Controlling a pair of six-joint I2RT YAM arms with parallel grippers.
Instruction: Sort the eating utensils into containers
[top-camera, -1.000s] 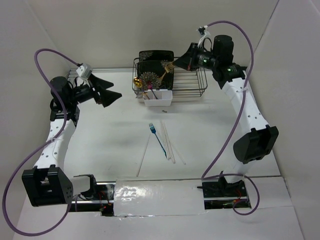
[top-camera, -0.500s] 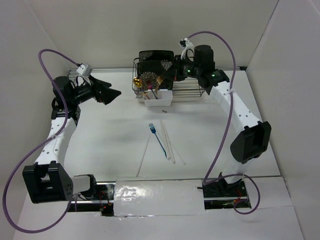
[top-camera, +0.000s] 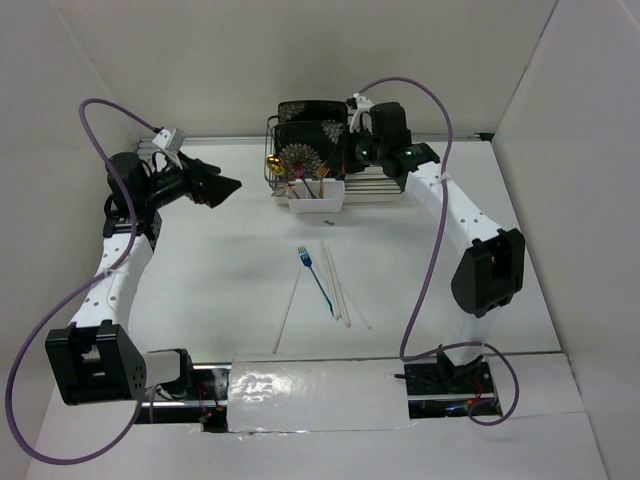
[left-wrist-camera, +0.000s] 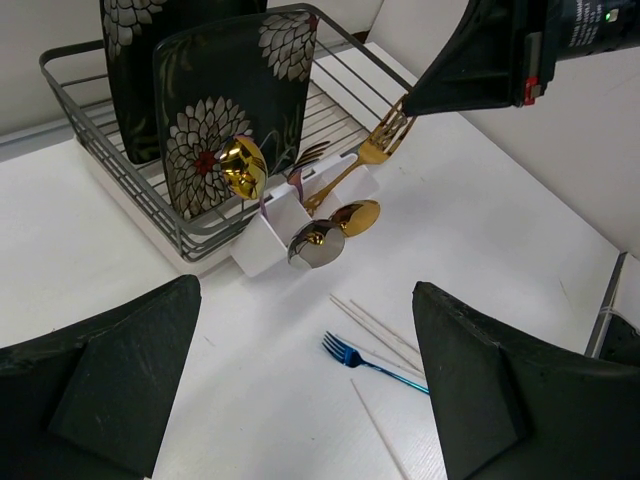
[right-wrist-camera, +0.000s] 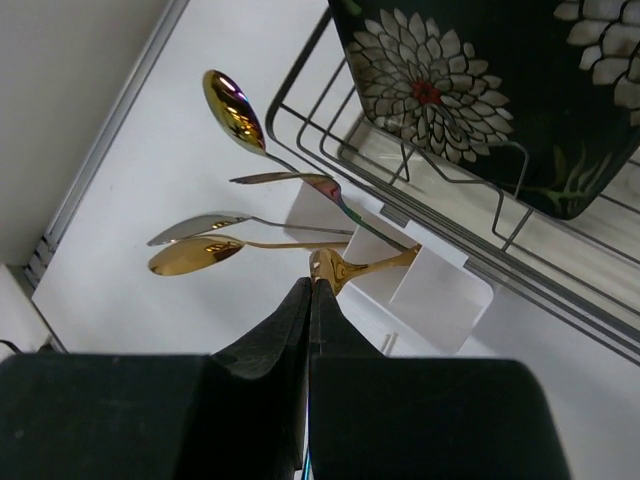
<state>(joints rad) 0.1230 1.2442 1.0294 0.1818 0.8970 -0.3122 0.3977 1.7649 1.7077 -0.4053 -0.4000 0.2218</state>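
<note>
1. Since a second ago the right arm has swung left from the far-right corner of the rack. The right gripper (top-camera: 347, 160) now hangs above the white caddy (top-camera: 316, 198), its fingers pressed together on the tined end of a gold fork (left-wrist-camera: 381, 145). The fork's handle slants down to the caddy.
2. Caddy contents: one gold spoon (left-wrist-camera: 243, 165) stands bowl up. A silver spoon (left-wrist-camera: 315, 245) and a second gold spoon (left-wrist-camera: 358, 215) lean out over the front, and a shiny pink piece (right-wrist-camera: 305, 181) stands beside them.
3. A small blue fork (top-camera: 315, 278) and pale chopsticks (top-camera: 338, 285) lie on the table, well apart from the caddy.
4. The left gripper (top-camera: 218, 187) is spread wide and holds nothing, raised over the table's left side.
5. A black wire dish rack (top-camera: 385, 182) touches the caddy from behind and holds black floral plates (left-wrist-camera: 235, 100) upright.
6. The white table (top-camera: 200, 290) is enclosed by plain white walls (top-camera: 200, 60).
</note>
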